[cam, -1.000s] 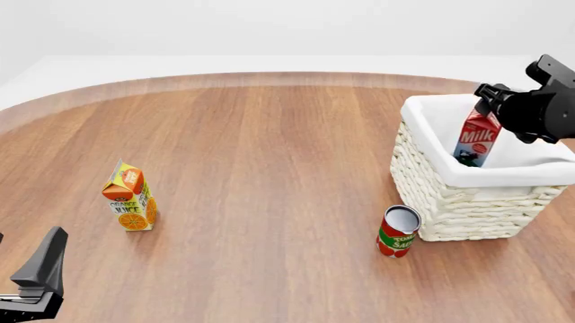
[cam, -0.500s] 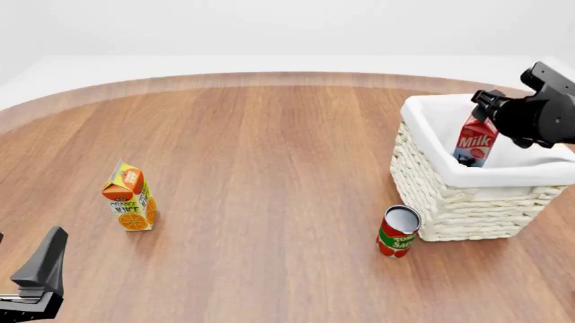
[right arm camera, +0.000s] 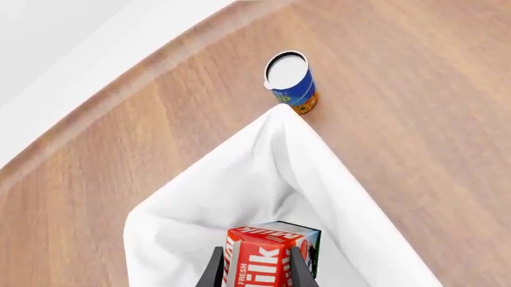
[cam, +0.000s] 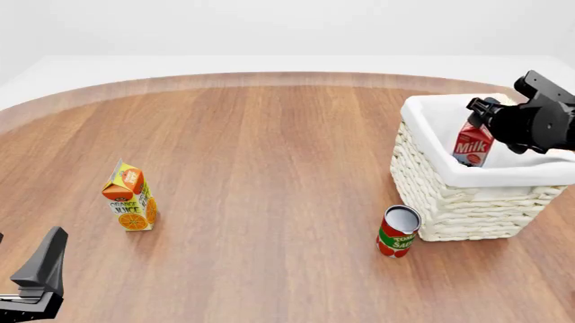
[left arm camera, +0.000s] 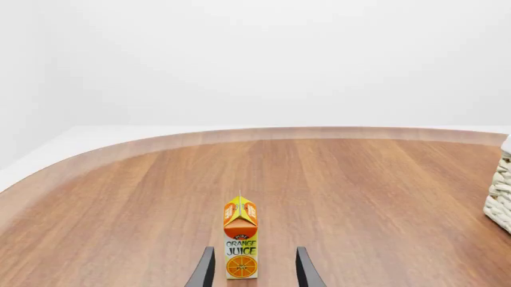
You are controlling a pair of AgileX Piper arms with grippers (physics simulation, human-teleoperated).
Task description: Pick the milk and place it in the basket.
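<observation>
The milk (cam: 472,146) is a red carton held upright inside the basket (cam: 449,202), its lower part hidden below the white cloth rim. My right gripper (cam: 481,116) is shut on the carton's top. In the right wrist view both fingers of the gripper (right arm camera: 255,266) press on the sides of the milk (right arm camera: 267,254), above the basket's cloth lining (right arm camera: 239,191). My left gripper (cam: 50,252) is open and empty at the near left, low over the table. It also shows in the left wrist view (left arm camera: 255,254).
An orange juice carton (cam: 131,196) stands at the left, ahead of my left gripper's fingers (left arm camera: 241,242). A red tomato sauce can (cam: 398,231) stands close to the basket's near left corner. A blue can (right arm camera: 291,84) stands just beyond the basket's far corner.
My right gripper has lowered the milk deeper into the basket, so less of the carton shows above the rim. The left arm has not moved.
</observation>
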